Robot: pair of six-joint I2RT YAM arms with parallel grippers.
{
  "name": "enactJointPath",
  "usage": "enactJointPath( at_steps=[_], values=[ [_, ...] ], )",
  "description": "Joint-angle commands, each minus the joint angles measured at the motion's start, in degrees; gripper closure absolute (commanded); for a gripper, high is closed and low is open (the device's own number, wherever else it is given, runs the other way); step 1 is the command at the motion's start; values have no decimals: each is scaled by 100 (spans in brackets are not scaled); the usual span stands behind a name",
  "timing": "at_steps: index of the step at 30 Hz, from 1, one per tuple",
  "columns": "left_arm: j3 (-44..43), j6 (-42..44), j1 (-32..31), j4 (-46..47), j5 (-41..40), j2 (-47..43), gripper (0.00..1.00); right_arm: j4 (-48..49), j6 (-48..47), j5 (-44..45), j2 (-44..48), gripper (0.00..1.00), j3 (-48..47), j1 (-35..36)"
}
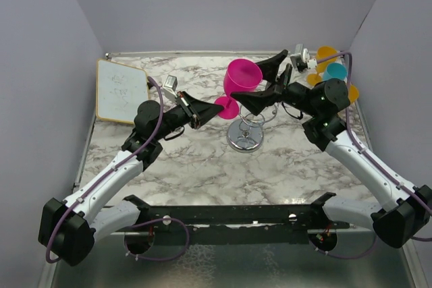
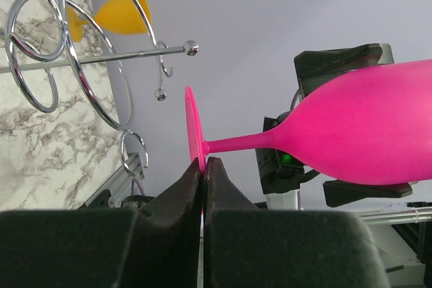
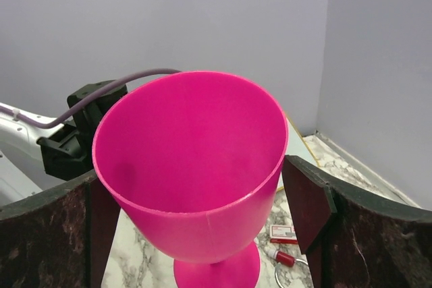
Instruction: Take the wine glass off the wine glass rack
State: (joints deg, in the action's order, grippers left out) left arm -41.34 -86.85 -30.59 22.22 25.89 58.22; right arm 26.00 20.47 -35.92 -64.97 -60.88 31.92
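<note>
One wine glass (image 1: 241, 75), foot pinched — left jaws

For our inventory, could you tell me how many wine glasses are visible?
3 at least: pink wine glass by the rack; orange glass and teal glass at back right. An orange shape by the right arm may be a fourth.

No readable text, whiteboard (image 1: 122, 91) marks too faint, small label (image 3: 282, 232) blurred
</note>
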Motion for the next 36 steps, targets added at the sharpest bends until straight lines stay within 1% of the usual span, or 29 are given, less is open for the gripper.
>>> enactJointPath(
  at_steps=[1, 5, 6, 12, 14, 17, 18, 20, 21, 23, 25, 27, 31, 33, 36],
  values=[
    [-32, 29, 26, 126, 5, -20, 100, 475, 156, -392, -153, 6, -159, 33],
    [-48, 57, 27, 100, 21, -21, 100, 509, 185, -549, -231, 16, -215, 42],
    [-56, 77, 27, 88, 25, -32, 98, 485, 172, -565, -233, 17, -221, 43],
    [-58, 183, 19, -38, -52, -118, 83, 485, 135, -465, -95, 22, -114, 43],
    [-82, 230, 18, -90, -61, -142, 79, 487, 151, -450, -63, 26, -100, 46],
    [-132, 296, 22, -173, -75, -150, 72, 501, 148, -417, -19, 27, -78, 45],
    [-143, 318, 26, -207, -75, -152, 69, 498, 137, -378, 3, 28, -74, 44],
    [-146, 379, 27, -259, -83, -184, 59, 452, 97, -264, 60, 29, -60, 47],
    [-146, 422, 26, -292, -97, -220, 54, 413, 60, -196, 100, 29, -56, 46],
    [-146, 554, 33, -403, -159, -301, 40, 259, -46, -16, 194, 30, -63, 46],
    [-186, 766, 32, -613, -274, -415, 28, -38, -231, 227, 350, 30, -112, 42],
    [-298, 1088, 31, -966, -399, -517, 20, -445, -516, 499, 539, 30, -189, 47],
    [-537, 1802, 35, -1717, -738, -700, 15, -1546, -1256, 1386, 1065, 30, -488, 42],
    [-639, 2143, 35, -1999, -992, -791, 15, -2175, -1624, 2033, 1388, 30, -630, 43],
    [-757, 2589, 35, -2288, -1268, -902, 14, -2981, -2192, 3237, 1797, 30, -782, 42]
  ],
)
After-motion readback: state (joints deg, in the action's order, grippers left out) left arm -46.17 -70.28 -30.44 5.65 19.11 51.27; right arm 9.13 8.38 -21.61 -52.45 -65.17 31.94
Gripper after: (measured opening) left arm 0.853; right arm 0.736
